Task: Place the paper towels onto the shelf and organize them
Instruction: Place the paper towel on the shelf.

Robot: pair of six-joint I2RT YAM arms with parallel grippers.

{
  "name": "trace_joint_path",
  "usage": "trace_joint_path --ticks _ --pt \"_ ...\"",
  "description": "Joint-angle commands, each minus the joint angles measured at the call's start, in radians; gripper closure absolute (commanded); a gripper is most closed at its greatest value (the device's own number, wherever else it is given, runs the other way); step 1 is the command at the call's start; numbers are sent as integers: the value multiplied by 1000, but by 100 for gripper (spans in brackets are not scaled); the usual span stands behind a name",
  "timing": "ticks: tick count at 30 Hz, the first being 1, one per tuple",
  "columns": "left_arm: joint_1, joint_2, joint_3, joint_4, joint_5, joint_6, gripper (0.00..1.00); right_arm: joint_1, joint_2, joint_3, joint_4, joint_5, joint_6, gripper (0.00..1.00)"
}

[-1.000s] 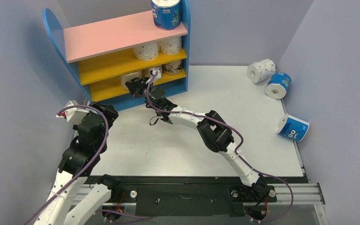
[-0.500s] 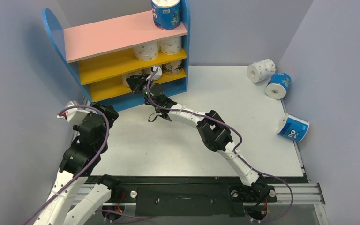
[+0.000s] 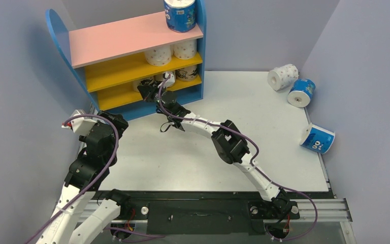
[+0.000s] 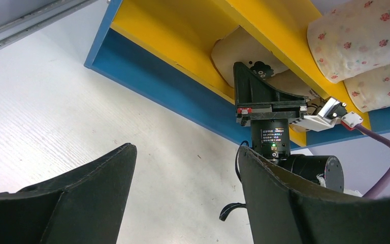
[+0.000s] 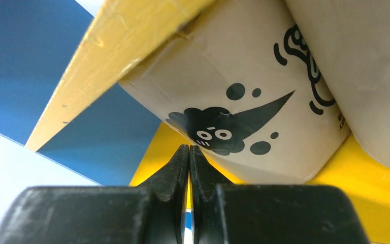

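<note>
The shelf stands at the back left. A blue-and-white roll stands on its pink top. Two white dotted rolls sit on the upper yellow board, and tan printed rolls on the lower one. My right gripper reaches into the lower shelf. It is shut and empty, with its tips against a tan roll beside another tan roll. My left gripper is open and empty over the table, left of the shelf's front. Most of the pushed roll is hidden in the top view.
One white dotted roll and two blue-and-white rolls lie loose on the table at the far right, near the wall. The shelf's blue base runs just ahead of the left gripper.
My right gripper has moved a little farther into the lower shelf, and the tan roll has gone deeper with it. The left arm has not moved.
</note>
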Motion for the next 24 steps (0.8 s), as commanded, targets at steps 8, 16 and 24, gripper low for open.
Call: trace_joint_path --ticks 8,16,24 --pt "-6 -5 0 26 -14 17 28 -3 -57 -37 70 -22 1 100" --pt "-8 -18 19 6 -22 22 28 5 -251 -292 158 -106 -31 97" --pt "-8 -23 21 6 -5 27 27 14 -591 -813 306 -136 -56 77"
